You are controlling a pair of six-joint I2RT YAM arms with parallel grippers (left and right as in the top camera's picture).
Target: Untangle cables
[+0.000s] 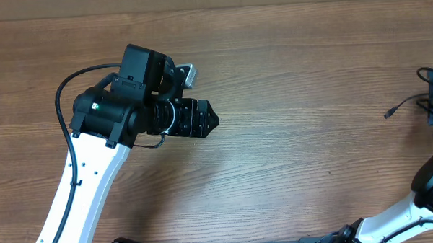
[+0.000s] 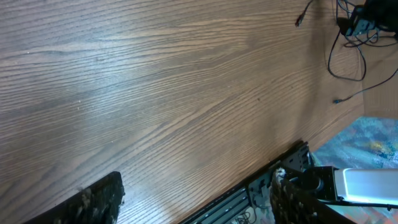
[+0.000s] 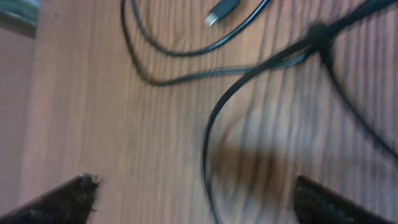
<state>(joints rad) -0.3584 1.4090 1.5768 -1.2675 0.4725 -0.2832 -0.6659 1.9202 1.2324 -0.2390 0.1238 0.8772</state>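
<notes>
Black cables (image 3: 206, 155) lay looped at the wooden table's (image 1: 309, 75) right edge beneath the right gripper (image 3: 193, 193), jaws apart; the left gripper (image 2: 199, 190) hung empty, also spread.

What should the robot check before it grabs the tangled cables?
1. Right gripper open: ok, jaws wide.
2. Cable lying between its fingers: ok.
3. Cable gripped: not ok, nothing is held.
4. Knot really a knot: cannot tell, it is blurred.
5. Left gripper near the cables: not ok, it hangs over bare table, open and empty.
</notes>
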